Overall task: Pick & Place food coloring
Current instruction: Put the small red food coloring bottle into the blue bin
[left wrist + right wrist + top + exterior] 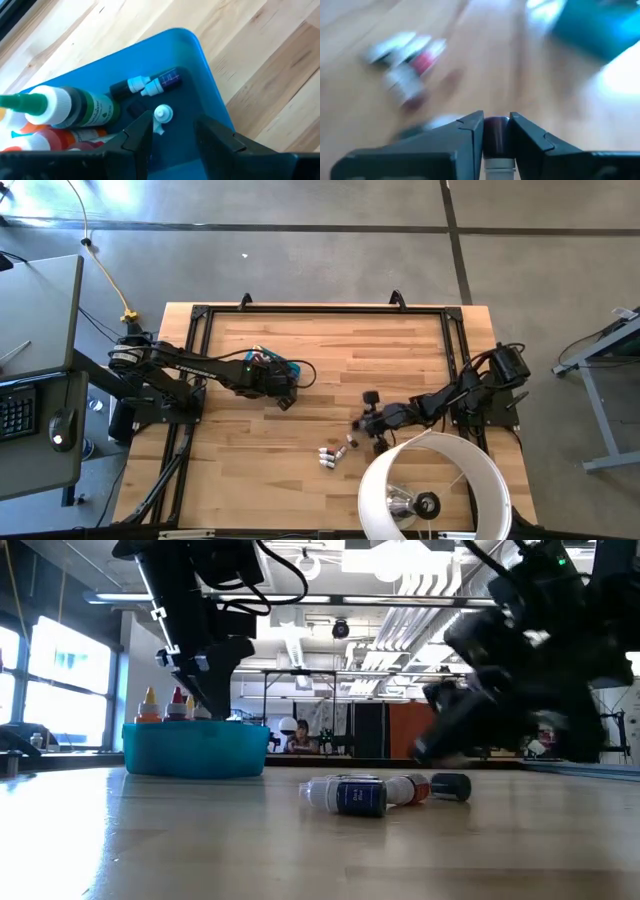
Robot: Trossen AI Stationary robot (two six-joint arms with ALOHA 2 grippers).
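From above, the left gripper (285,388) hangs over the teal bin (296,370) near the middle of the wooden desk (300,470), while the right gripper (362,427) sits low toward the desk's right side, just beside a small cluster of loose food coloring bottles (331,455) lying on the wood; a white lamp shade (440,485) covers the near right corner. At desk height, the bin (195,748) stands on the left with several upright bottles (150,705) showing their tips above its rim and the left arm reaching down into it; a dark-labelled bottle (350,794) lies on its side in the middle of the desk with others touching it, and the right arm is blurred above them. The left wrist camera shows its jaws parted and empty over the bin, above a green bottle (75,107), an orange one and two small dark bottles (150,86) lying inside. The right wrist camera shows its jaws clenched around a dark red bottle (495,135), with loose bottles (407,60) blurred beyond.
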